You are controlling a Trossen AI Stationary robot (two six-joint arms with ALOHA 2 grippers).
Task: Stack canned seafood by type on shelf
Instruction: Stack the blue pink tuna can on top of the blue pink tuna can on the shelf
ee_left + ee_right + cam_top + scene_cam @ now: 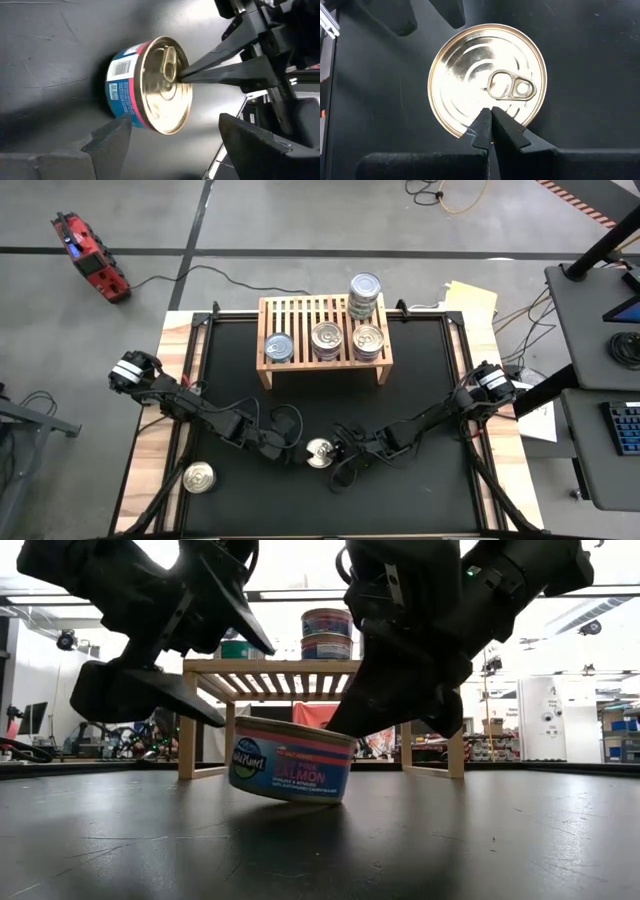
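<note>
A salmon can [320, 452] with a blue and pink label and a gold pull-tab lid stands on the black mat, looking slightly tilted in the low view [290, 762]. My right gripper [490, 117] is shut, its tips down on the lid. My left gripper [172, 135] is open on the can's left, rolled so that one finger is above the other. The light-wood shelf [300, 308] stands at the far side. It carries cans, some of them in stacks. My right gripper presses its shut fingertips [492, 125] onto the can's lid [470, 100], beside the pull tab's ring and toward the rim. The fingers slant down from the table's right. The can stays on the mat, lid up. Whether my left gripper's lower finger [112, 137] touches the can's wall, I cannot tell.
Another can [198, 477] stands on the mat near the front left corner. The shelf's legs [187, 730] rise behind the salmon can. There is open mat between that can and the shelf.
</note>
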